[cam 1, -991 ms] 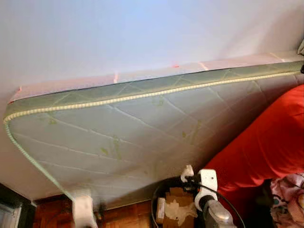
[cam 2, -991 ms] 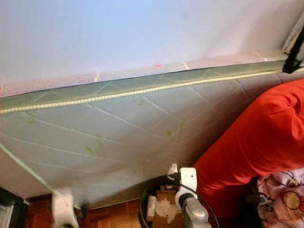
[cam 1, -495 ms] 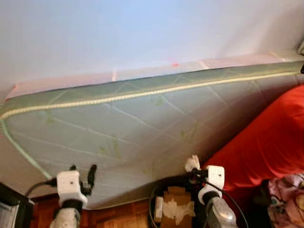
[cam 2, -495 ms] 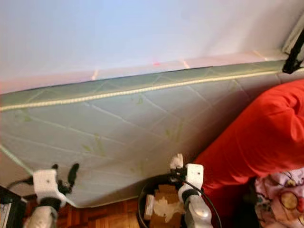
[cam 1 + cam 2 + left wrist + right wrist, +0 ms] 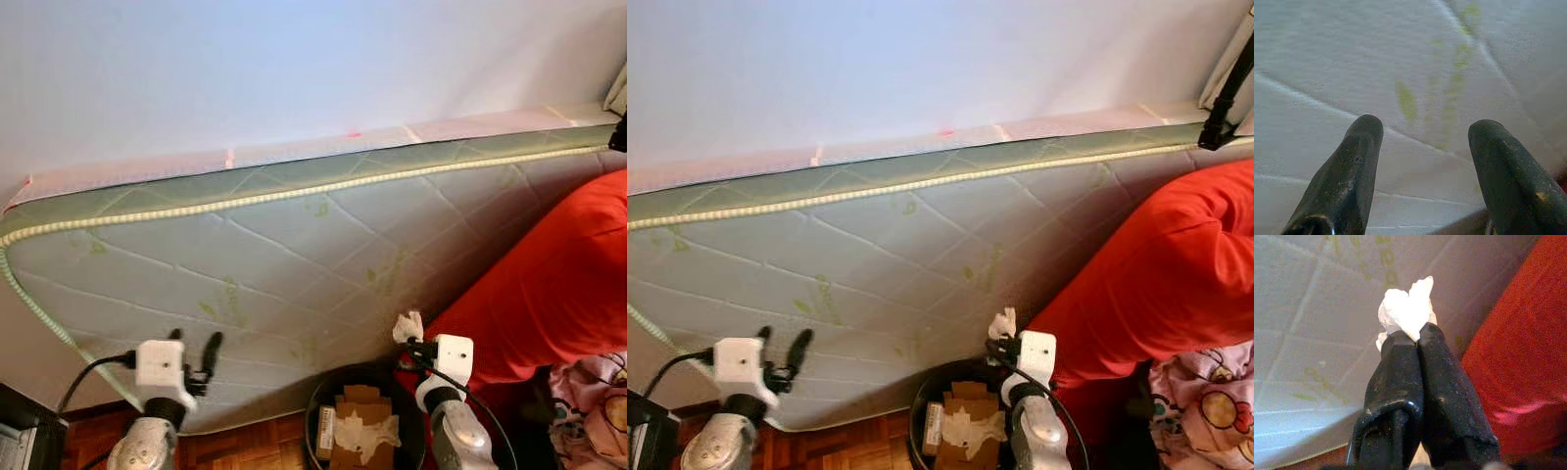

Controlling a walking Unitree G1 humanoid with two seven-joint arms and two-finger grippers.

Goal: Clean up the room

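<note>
Holding a crumpled white tissue (image 5: 1406, 308) pinched tight at the tips of our right gripper (image 5: 411, 338), we have the black bin (image 5: 321, 406) almost straight below it. That is the relation the drop turns on: the bin's mouth lies just under and a little to the left of the tissue, already holding cardboard and paper scraps (image 5: 365, 429). Our right arm is plainly the nearer one. Our left gripper (image 5: 196, 354) hangs with fingers spread and empty, facing the mattress (image 5: 294, 255) (propped on edge against the wall). We judge a short shift left over the bin, then letting go, should land it.
</note>
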